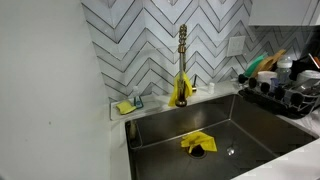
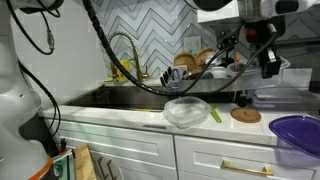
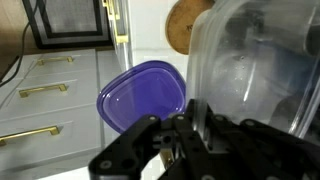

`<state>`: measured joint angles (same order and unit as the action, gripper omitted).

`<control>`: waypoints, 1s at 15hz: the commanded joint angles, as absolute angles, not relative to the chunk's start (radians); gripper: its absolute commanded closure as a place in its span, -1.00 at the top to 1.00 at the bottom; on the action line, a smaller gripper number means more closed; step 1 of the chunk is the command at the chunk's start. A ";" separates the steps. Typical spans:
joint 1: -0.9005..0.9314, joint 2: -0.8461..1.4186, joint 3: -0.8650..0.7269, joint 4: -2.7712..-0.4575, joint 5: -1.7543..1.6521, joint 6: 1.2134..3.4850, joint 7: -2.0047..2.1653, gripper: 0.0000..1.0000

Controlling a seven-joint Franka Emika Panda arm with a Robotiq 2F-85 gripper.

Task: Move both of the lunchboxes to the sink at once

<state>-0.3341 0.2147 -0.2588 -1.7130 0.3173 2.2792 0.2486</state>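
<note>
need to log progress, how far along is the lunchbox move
Nothing done: the sink holds a yellow cloth, no lunchboxes. One lunchbox sits on the counter. In hand: the claw is right by a second clear lunchbox, grip unclear. Left: both into the sink.

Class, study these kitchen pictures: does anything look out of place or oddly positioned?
A yellow cloth lies crumpled on the floor of the sink, an odd spot for it. In an exterior view, a clear lunchbox sits at the very front edge of the counter, seemingly overhanging.
</note>
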 commanded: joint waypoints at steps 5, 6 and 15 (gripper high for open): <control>-0.317 0.086 -0.269 -1.813 0.283 2.308 0.249 -0.97; -0.317 0.069 -0.269 -1.827 0.281 2.308 0.247 -0.97; -0.304 -0.049 -0.264 -1.960 0.264 2.077 0.084 -0.97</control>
